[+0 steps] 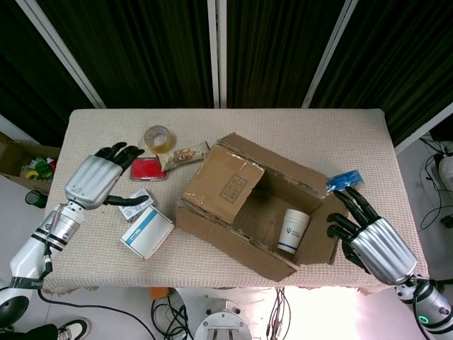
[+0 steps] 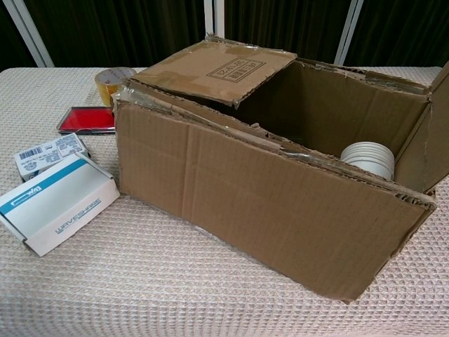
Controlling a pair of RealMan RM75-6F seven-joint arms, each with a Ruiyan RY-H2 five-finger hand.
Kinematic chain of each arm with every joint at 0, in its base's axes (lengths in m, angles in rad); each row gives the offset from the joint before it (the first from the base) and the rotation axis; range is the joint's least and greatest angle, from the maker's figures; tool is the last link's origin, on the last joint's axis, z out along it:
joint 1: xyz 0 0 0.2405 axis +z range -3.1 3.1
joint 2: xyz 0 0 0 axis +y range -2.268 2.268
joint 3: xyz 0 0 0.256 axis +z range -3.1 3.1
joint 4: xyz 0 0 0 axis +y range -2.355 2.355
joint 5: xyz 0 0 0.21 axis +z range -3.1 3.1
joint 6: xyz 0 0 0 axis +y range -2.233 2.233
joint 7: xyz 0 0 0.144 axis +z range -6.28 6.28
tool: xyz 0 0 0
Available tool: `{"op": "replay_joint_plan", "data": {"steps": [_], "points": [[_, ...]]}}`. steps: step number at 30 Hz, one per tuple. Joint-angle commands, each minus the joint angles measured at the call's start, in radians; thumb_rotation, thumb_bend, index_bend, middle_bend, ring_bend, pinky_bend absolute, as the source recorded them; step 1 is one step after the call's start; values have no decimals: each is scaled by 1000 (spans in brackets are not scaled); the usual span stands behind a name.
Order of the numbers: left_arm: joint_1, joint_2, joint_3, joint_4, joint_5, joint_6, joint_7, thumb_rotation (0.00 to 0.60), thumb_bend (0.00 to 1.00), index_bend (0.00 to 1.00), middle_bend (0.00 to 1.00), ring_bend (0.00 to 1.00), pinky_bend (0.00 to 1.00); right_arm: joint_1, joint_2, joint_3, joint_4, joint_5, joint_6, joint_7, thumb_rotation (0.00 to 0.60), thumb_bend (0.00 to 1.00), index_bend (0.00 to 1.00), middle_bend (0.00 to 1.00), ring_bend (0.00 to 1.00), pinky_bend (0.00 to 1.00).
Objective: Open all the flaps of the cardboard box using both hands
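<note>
From the head view, we judge the right end flap of the brown cardboard box (image 1: 244,212) done: it hangs folded outward by our right hand (image 1: 373,239), whose fingers are spread and hold nothing. The box sits mid-tabletop (image 1: 283,127), and a white paper cup (image 1: 291,230) lies on its side inside it. One large printed flap (image 1: 225,183) on the left side lies folded over the opening, so we take that as the step in hand. Our left hand (image 1: 93,180) hovers well apart from it, fingers loosely spread and empty, over a small white barcoded carton (image 1: 133,202). The next move calls for reaching past that carton, a white-and-blue rectangular box (image 1: 146,230), a flat red case (image 1: 147,168) and a roll of yellowish tape (image 1: 158,137) to get fingertips under the flap's free edge.

In the chest view neither hand shows. The flap (image 2: 217,70) lies nearly level over the box's left half (image 2: 245,203); the long side flaps, as far as we can tell, are torn short.
</note>
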Motion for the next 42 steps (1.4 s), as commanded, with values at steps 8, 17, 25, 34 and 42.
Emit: {"op": "replay_joint_plan", "data": {"steps": [8,17,25,34,42], "points": [[-8,3,4,-25,-17,5,33,0,62,98,119,80,235,-99,45,-45,62,-55,121,121,600,877,496,396,0,0],[-6,-11,16,-26,-5,11,45,0,62,97,119,80,235,-167,34,-20,139,-61,281,212,600,816,345,299,0,0],[-15,-126,42,-18,162,55,117,0,73,94,119,80,232,-140,-50,102,179,126,288,232,600,687,0,1,0,0],[-107,-367,22,-11,176,29,340,0,72,85,119,80,231,-100,-88,162,191,252,195,267,600,663,0,0,0,0],[-234,-621,-81,47,-12,44,501,0,71,68,119,80,220,-102,-89,185,200,280,177,282,600,661,0,0,0,0]]}}
